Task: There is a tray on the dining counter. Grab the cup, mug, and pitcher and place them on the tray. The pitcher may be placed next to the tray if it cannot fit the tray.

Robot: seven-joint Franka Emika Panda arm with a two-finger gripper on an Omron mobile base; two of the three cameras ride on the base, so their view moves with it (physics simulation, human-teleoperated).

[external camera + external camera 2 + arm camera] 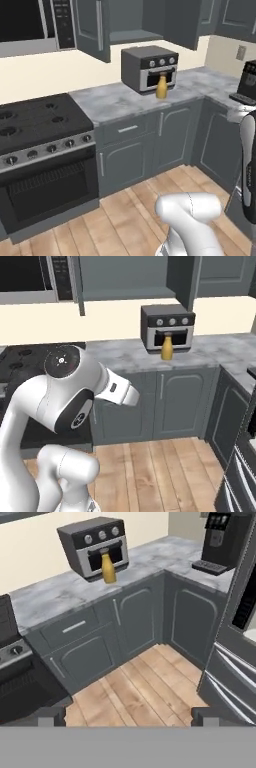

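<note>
Mustard-yellow bottle-shaped pitcher (161, 86) stands upright on the grey marble bench (115, 100), just in front of the dark toaster oven (150, 67); fingers (51, 716) spread wide, empty, well apart from it, so close in level and take the neck squarely.

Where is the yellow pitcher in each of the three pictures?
Left base view: pitcher upper middle, on the marble worktop.
Right base view: pitcher upper right of middle.
Hand view: pitcher upper left of middle.
Shared landmark: it stands right in front of the toaster oven door.
</note>
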